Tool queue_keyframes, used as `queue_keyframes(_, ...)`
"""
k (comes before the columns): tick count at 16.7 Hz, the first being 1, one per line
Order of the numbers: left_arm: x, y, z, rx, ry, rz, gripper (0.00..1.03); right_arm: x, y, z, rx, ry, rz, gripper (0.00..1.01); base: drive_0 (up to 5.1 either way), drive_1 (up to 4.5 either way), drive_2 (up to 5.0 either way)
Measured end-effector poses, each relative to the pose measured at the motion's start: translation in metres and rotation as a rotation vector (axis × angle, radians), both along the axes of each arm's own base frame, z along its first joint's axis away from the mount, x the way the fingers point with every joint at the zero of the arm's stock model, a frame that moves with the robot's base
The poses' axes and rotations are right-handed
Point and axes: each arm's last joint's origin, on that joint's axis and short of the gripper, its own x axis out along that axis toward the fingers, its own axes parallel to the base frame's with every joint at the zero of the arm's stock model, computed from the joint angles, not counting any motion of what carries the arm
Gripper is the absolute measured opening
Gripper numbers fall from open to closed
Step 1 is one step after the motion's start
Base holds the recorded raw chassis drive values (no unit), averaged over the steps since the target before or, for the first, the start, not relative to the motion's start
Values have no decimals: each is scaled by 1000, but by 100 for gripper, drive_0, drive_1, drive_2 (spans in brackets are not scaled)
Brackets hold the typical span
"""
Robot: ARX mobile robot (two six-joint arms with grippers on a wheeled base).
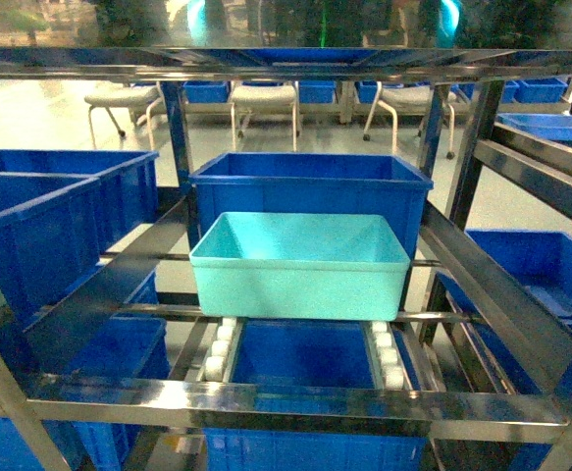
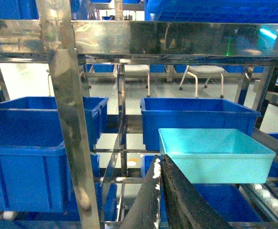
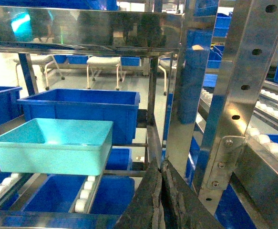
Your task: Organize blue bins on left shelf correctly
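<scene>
Turquoise bin point(image 1: 299, 265) sits on the left shelf point(image 1: 295, 402) rollers, ahead-right of the left gripper point(image 2: 160, 164), ahead-left of the right gripper point(image 3: 160, 167). Both grippers pinched closed, empty; head view shows neither, wrist views crop them.

Steel shelf point(image 1: 266, 400) with white rollers point(image 1: 219, 351), turquoise bin point(image 1: 299, 266) before royal-blue bin point(image 1: 310, 191)

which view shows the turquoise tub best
The head view: the turquoise tub sits centred, its whole rim and inside visible. The left wrist view has its near corner hidden behind the left gripper; the right wrist view shows it off to the left.
</scene>
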Motion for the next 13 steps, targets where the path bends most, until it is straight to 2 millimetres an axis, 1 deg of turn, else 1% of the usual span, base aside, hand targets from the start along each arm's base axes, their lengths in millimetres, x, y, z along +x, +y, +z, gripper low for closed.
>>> queue_keyframes(8,-12,0,-2,0,13,0,2,-13,0,0,0,-2,0,2,0,0,0)
queue_keyframes(9,-20,0,-7,0,50,0,2,-14,0,0,0,0,0,2,0,0,0)
queue_keyframes(10,-22,0,-1,0,-4,0,2,-20,0,-7,0,55,1,2,0,0,0)
queue_keyframes(11,-21,0,-5,1,27,-2,2,-24,1,-2,0,-8,6,2,0,0,0)
queue_keyframes(13,-22,0,-5,0,22,0,2,-24,1,-4,0,11,7,2,0,0,0)
